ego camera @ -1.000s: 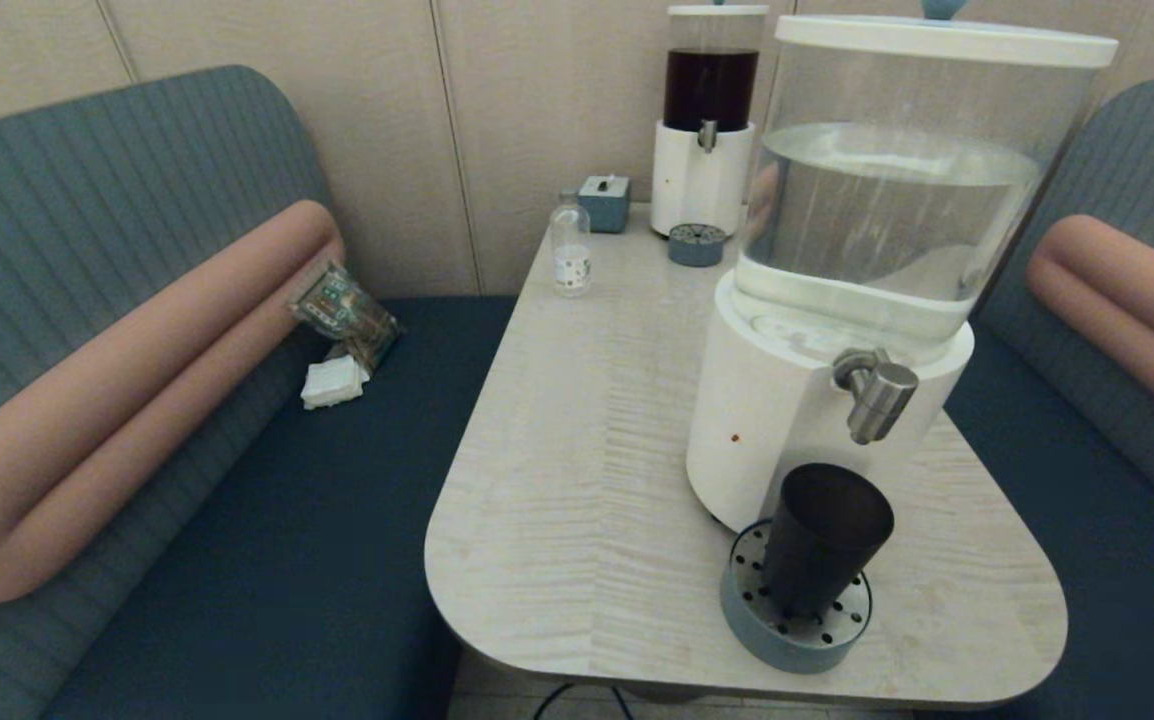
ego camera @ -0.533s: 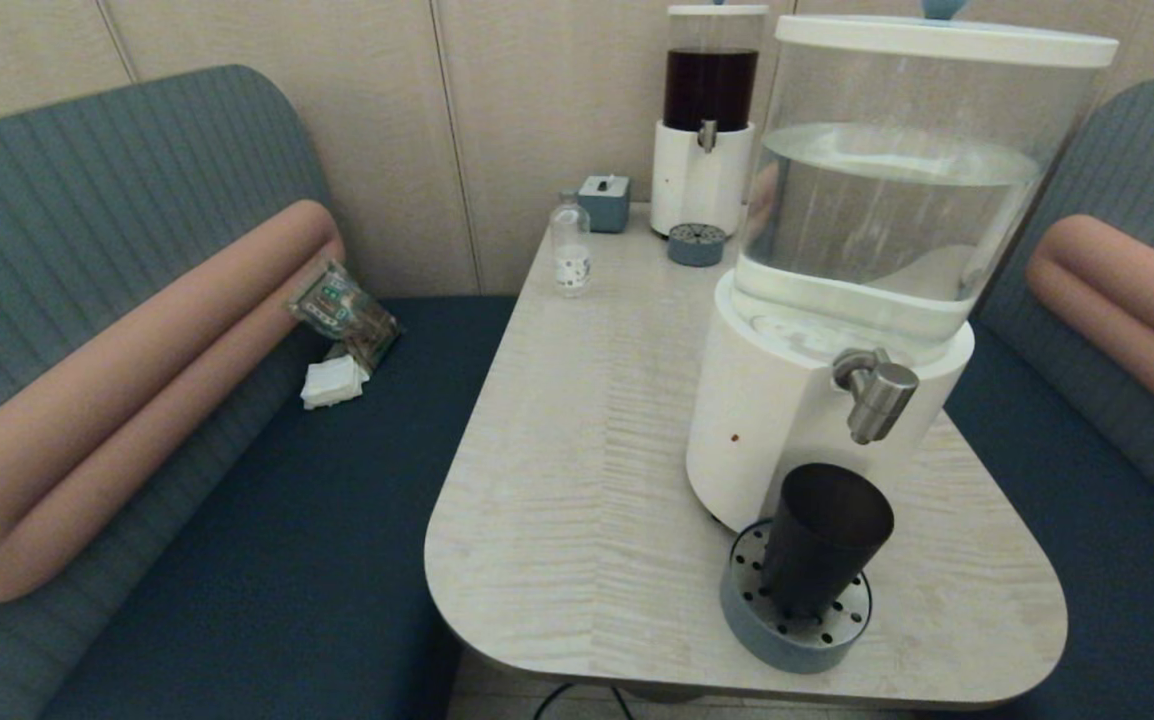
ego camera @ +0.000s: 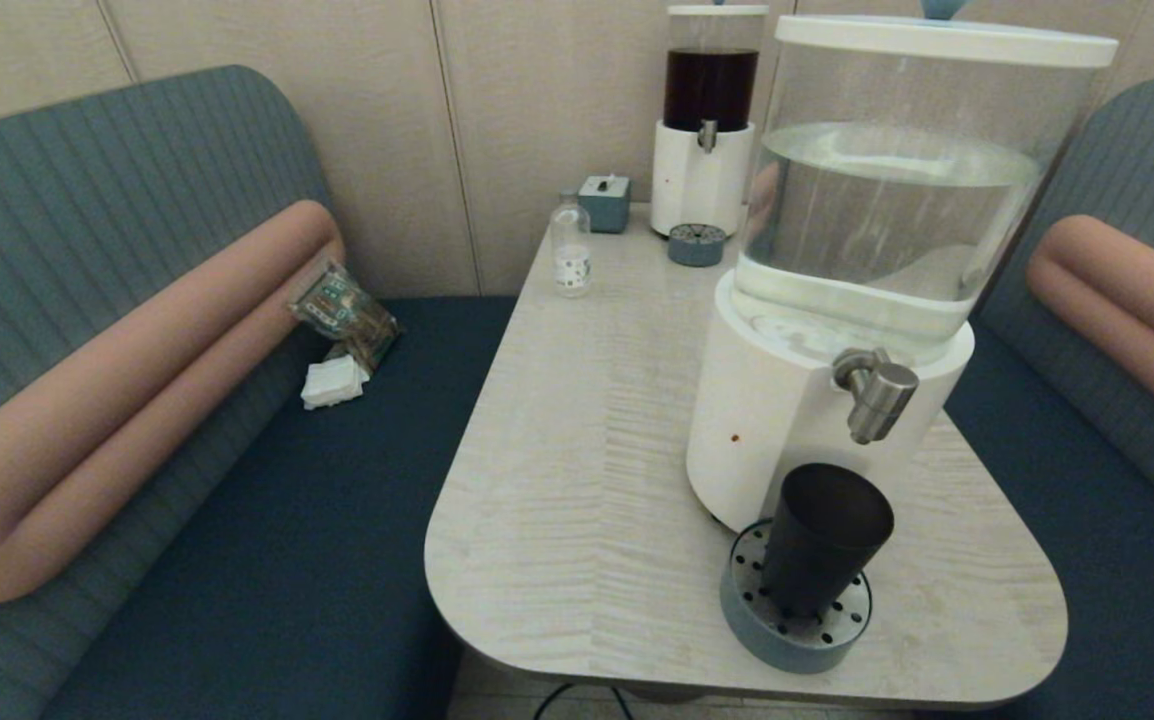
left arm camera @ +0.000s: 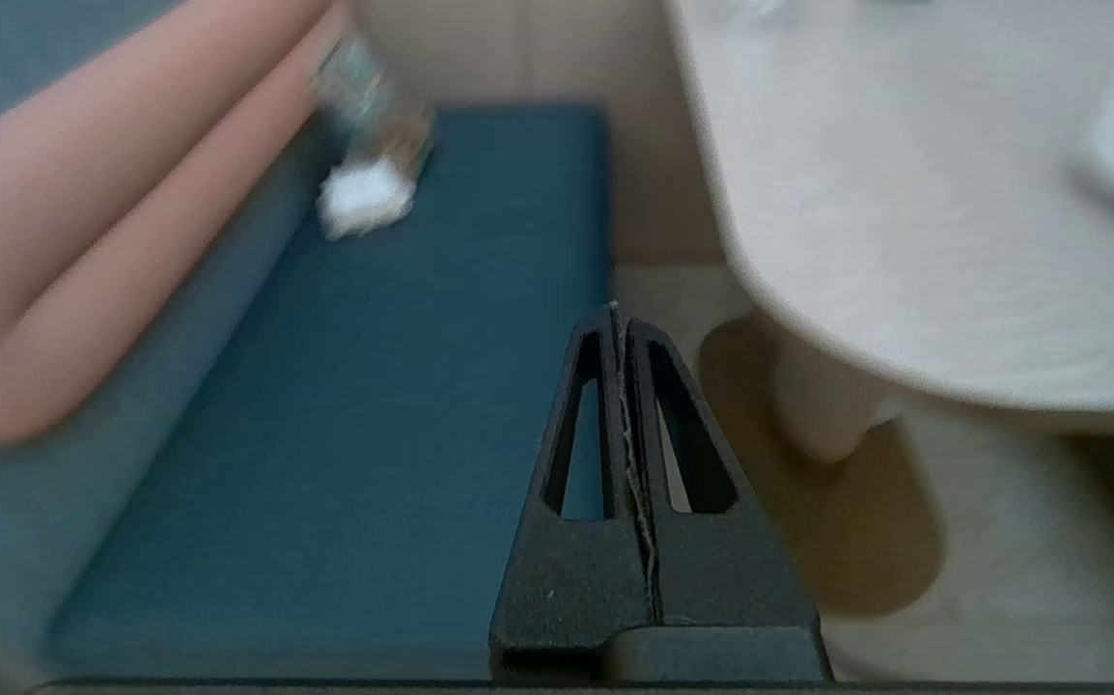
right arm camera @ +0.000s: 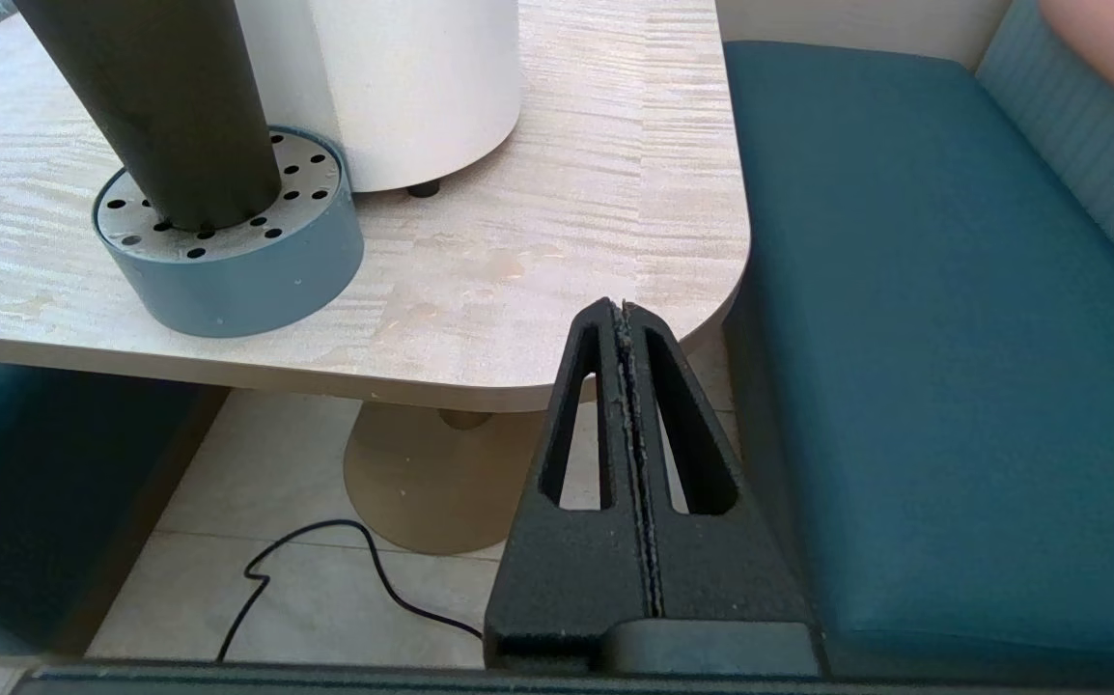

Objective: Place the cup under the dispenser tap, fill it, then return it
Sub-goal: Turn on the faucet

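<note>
The dark cup (ego camera: 822, 540) stands upright on the blue-grey perforated drip tray (ego camera: 749, 615), below and slightly in front of the brushed-steel tap (ego camera: 877, 395) of the big white dispenser (ego camera: 767, 420) with its clear water tank. In the right wrist view the cup (right arm camera: 156, 106) and tray (right arm camera: 248, 265) sit at the table's near corner. My right gripper (right arm camera: 623, 311) is shut and empty, low beside the table edge, apart from the cup. My left gripper (left arm camera: 615, 314) is shut and empty, below the table's left edge over the bench. Neither arm shows in the head view.
At the back of the table (ego camera: 577, 450) stand a smaller dark-liquid dispenser (ego camera: 705, 120), its little tray (ego camera: 696, 243), a small clear bottle (ego camera: 570, 250) and a grey box (ego camera: 604, 202). Blue benches flank the table. A packet (ego camera: 342, 310) and napkins lie on the left bench. A cable (right arm camera: 325, 550) runs across the floor.
</note>
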Available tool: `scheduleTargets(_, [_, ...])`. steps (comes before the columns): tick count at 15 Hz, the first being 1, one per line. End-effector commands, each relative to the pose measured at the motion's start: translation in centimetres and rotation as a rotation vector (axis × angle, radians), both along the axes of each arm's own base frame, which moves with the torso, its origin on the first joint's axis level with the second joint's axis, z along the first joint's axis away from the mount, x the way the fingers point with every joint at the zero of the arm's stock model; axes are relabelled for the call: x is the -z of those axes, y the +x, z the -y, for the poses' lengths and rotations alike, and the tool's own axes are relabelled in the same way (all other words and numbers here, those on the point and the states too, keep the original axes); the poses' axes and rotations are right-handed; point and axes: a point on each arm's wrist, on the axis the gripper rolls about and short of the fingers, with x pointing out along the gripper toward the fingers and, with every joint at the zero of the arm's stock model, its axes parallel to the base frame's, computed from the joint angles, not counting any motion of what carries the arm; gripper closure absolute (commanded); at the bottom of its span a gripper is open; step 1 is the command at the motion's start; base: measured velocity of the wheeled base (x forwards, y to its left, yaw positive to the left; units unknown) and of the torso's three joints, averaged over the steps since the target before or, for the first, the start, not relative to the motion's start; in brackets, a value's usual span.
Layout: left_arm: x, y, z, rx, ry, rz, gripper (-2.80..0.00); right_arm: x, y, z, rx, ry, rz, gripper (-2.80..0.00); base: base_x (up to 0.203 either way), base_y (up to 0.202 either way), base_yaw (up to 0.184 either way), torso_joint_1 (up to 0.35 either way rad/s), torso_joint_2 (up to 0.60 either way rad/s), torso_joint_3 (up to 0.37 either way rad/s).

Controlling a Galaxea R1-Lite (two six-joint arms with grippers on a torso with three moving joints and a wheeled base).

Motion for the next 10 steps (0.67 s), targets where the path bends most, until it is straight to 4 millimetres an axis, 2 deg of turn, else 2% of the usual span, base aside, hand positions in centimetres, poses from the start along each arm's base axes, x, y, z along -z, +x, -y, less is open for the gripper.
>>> scheduleTargets(1, [0.61,0.03,-0.02,-0.009,0.001,-0.054,0.00,0.03,0.01,0.00,0.000,0.000,-0.001,0.00,0.000,0.000,0.000,0.000,0.00,0.000])
scheduleTargets(10, [0.73,0.05,-0.03,-0.011,-0.019,-0.068,0.00,0.09,0.00,0.01,0.002,-0.017,-0.004,0.00,0.000,0.000,0.000,0.000,0.00,0.000])
